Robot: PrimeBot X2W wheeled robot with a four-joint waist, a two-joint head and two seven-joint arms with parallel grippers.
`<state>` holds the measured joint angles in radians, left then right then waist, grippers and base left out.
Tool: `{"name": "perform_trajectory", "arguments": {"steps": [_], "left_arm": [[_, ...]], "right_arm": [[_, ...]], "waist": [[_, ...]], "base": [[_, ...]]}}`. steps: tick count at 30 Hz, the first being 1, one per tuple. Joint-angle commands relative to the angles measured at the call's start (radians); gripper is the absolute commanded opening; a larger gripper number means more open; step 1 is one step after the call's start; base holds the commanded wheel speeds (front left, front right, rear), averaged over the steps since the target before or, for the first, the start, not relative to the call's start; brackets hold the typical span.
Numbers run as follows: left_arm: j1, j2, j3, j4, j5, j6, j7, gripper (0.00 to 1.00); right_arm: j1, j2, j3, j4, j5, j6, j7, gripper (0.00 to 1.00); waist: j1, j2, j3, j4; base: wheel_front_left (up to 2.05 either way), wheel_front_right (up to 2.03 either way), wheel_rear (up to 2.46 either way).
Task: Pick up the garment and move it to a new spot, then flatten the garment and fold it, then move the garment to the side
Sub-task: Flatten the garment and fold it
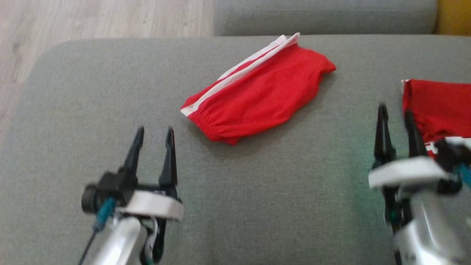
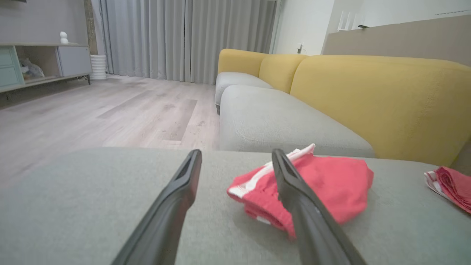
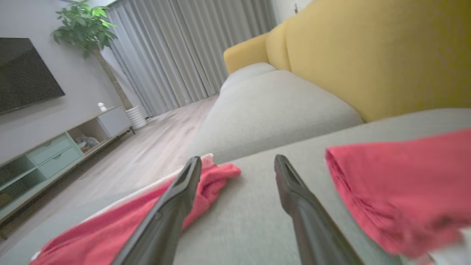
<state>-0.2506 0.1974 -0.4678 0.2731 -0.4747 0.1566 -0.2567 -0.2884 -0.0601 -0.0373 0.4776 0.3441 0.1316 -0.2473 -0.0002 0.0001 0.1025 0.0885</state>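
**Item:** garment [image 1: 257, 95], red shorts with a white side stripe. It lies doubled over near the far edge of the grey seat cushion [image 1: 92, 110], about midway along it, and nothing touches it.

**Item:** second red garment [image 1: 438, 106], at the cushion's right edge, partly cut off from sight.

**Left gripper** [image 1: 155, 129]: fingers spread wide and empty, above bare cushion toward the near edge, short of the shorts.

**Right gripper** [image 1: 395, 110]: likewise wide and empty, just beside the second red garment.

**Hazards, as I judge them:**
- A pinch that takes only the top layer would let the fold fall open on lifting.
- The right fingers could snag the neighbouring piece.
- The soft upholstery would give under a press.

**Surroundings:** yellow backrest [image 2: 368, 99], pale wood floor [image 1: 92, 18], grey curtains [image 2: 184, 36], low cabinet [image 2: 36, 62], dark screen [image 3: 22, 73], leafy plant [image 3: 84, 25].
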Motion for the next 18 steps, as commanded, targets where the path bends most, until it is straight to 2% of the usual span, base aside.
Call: {"name": "perform_trajectory", "arguments": {"steps": [1,8,18], "left_arm": [[-0.012,0.004,0.054,-0.032,0.014,-0.007,-0.005,1.0],[0.058,-0.037,0.106,-0.039,0.065,-0.047,-0.005,1.0],[0.02,-0.071,0.139,-0.037,0.122,-0.099,-0.005,1.0]], "right_arm": [[0.01,0.004,0.011,-0.058,-0.007,-0.001,-0.01,1.0],[0.153,0.009,0.035,-0.145,0.037,-0.001,-0.011,1.0],[0.118,0.01,0.004,-0.222,-0.005,-0.001,0.04,1.0]], "waist": [[0.0002,-0.0001,-0.016,-0.013],[0.0002,-0.0001,-0.026,-0.021],[0.0002,-0.0001,0.021,0.004]], "base": [[0.0,0.0,0.0],[0.0,0.0,0.0],[0.0,0.0,0.0]]}}
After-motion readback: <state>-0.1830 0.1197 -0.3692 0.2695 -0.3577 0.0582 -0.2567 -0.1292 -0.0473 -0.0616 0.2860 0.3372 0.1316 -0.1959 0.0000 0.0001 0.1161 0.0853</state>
